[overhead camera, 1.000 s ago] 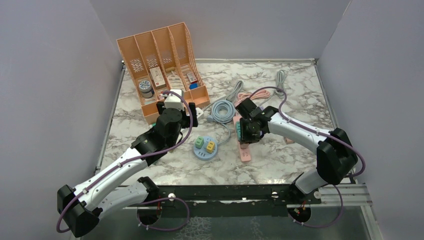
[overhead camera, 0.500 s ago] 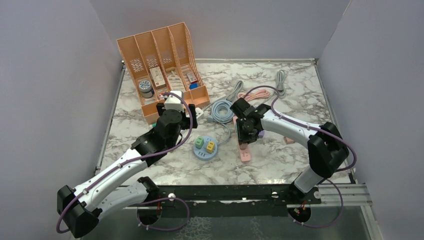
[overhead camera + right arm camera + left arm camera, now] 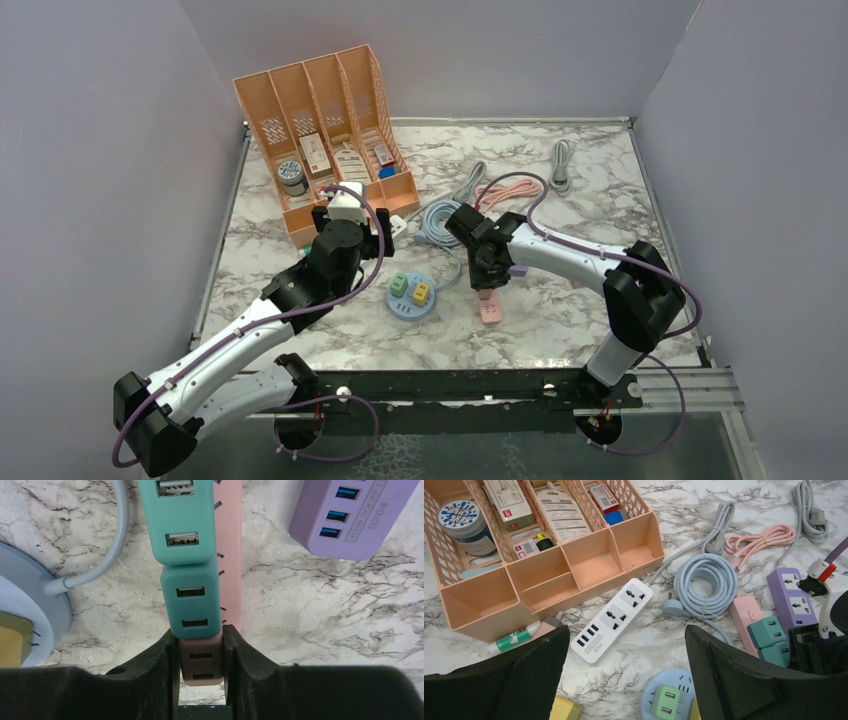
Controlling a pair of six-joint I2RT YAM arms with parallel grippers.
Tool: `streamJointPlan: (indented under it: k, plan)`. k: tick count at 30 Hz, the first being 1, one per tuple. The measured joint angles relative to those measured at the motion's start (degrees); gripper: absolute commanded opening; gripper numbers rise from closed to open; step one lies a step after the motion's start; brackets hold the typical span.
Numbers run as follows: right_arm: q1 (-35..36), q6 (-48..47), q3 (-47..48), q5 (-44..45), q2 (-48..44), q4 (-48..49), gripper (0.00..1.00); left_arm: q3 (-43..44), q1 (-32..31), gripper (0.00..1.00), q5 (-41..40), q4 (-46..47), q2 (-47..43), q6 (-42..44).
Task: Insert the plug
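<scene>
- Plug point(image 3: 201, 662) (dusty-pink USB block) pinched betw. R gripper point(image 3: 200, 636) fingers, jaws nearly closed, clamping its sides.
- Sits on pink strip point(image 3: 230, 555), short of the end nearest wrist cam, touching the lower of two teal adapters point(image 3: 191, 600); can't tell if fully seated.
- Purple strip point(image 3: 350, 515) near pink one, on its other side.
- L gripper point(image 3: 626, 630) spread wide, holding nothing, hovering above white strip point(image 3: 613, 614).
</scene>
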Motion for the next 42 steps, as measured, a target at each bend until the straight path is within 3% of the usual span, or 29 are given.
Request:
streamJointPlan:
  k: [10, 16, 18, 24, 31, 42]
  plan:
    - [0.04, -0.83, -0.92, -0.22, -0.13, 1.44, 0.02, -0.09, 0.0, 0.88, -0.33, 0.02, -0.15, 0.83]
    - [0.04, 0.39, 0.94, 0.09, -1.29, -0.35, 0.6, -0.09, 0.0, 0.88, -0.33, 0.02, -0.11, 1.27]
    - [0.04, 1.73, 0.94, 0.55, -1.73, -1.6, 0.68, -0.09, 0.0, 0.88, -0.33, 0.07, -0.09, 1.4]
    - [0.04, 3.93, 2.01, 2.99, -12.7, -3.37, 0.7, -0.07, 0.0, 0.88, -0.31, 0.83, 0.35, 1.46]
    - [-2.67, 11.65, 1.09, 12.61, -23.91, -6.14, 0.68, 0.5, 0.26, 0.88, 0.74, 1.14, 1.25, 1.62]
    - [-29.2, 11.8, -11.65, 14.45, -29.31, -4.33, 0.69, 0.46, 0.28, 0.88, 11.93, 4.92, 0.81, 2.89]
